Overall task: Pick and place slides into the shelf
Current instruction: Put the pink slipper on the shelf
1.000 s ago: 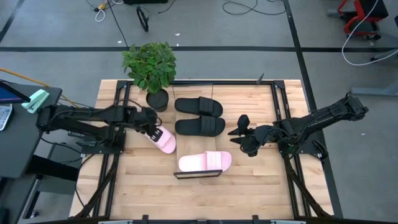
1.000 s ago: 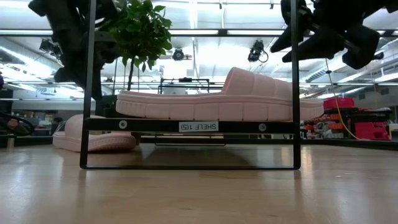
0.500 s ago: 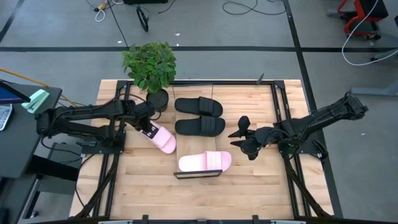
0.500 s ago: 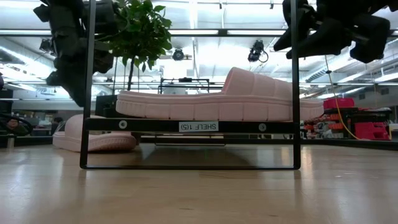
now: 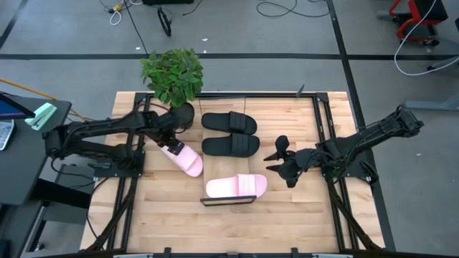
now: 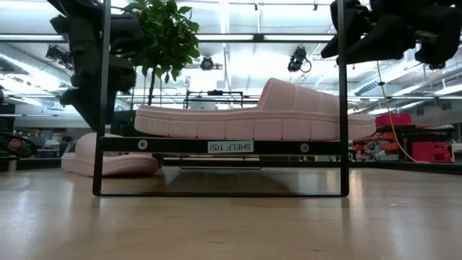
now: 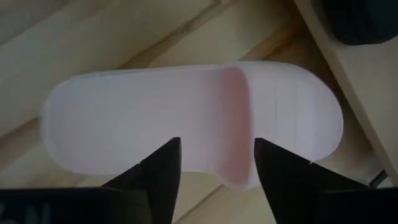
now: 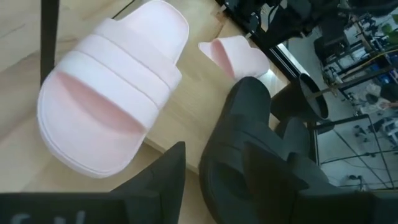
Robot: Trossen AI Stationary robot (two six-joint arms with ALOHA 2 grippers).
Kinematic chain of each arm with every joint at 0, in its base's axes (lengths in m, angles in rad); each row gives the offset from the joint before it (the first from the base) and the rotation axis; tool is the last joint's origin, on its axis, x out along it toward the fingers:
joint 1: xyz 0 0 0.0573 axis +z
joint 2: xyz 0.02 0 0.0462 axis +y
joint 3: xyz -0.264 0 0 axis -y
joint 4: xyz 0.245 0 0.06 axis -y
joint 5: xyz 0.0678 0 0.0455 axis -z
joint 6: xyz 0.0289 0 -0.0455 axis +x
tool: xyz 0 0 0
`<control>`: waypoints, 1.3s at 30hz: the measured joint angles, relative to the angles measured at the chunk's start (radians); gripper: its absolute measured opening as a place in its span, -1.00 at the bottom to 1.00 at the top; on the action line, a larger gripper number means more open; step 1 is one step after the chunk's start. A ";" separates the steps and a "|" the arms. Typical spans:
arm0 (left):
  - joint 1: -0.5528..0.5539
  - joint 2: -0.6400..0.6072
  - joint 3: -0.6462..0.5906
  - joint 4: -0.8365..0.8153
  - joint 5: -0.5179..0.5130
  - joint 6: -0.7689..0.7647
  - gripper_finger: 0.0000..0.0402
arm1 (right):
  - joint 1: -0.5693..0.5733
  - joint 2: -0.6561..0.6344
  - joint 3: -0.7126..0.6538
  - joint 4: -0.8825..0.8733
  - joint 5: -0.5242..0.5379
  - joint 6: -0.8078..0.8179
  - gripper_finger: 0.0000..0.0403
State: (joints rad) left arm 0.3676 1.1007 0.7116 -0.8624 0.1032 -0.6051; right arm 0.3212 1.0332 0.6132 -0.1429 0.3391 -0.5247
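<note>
One pale pink slide [image 5: 237, 187] lies on the shelf [image 5: 215, 166] at its near end, behind the black end bar [image 6: 216, 146]. Two black slides [image 5: 229, 122] [image 5: 230, 145] lie on the shelf's far part. The second pink slide [image 5: 186, 160] [image 7: 186, 127] lies sole down on the table, its toe by the shelf's left edge. My left gripper [image 5: 172, 140] [image 7: 217, 149] hangs open above this slide's heel half, pointing down and clear of it. Right of the shelf, my right gripper [image 5: 281, 159] hovers open and holds nothing.
A potted plant [image 5: 173, 77] stands at the table's far left, just beyond my left gripper. Black frame rails [image 5: 323, 143] run along both sides of the slatted wooden table [image 5: 158, 215]. Bare wood lies in front of the shelf's end bar.
My left gripper has opened empty above the pink slide's heel end, then drawn off toward the table's far edge and the plant. The slide stays flat on the table by the shelf. My right gripper has rolled a little in place.
</note>
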 joint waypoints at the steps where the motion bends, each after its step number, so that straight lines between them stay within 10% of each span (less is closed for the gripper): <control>1: 0.000 0.018 0.000 0.012 0.011 0.007 0.05 | 0.004 0.000 0.000 0.000 0.000 0.000 -0.20; 16: -0.001 0.247 0.001 0.057 0.060 0.094 0.10 | 0.010 0.000 0.000 -0.018 0.000 0.011 -0.25; 39: 0.009 0.254 0.000 0.018 0.347 0.254 -0.09 | 0.009 0.001 0.000 -0.025 0.000 0.028 -0.28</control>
State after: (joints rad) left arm 0.3767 1.3544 0.7113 -0.8446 0.4499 -0.3516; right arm 0.3305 1.0340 0.6136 -0.1680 0.3393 -0.4969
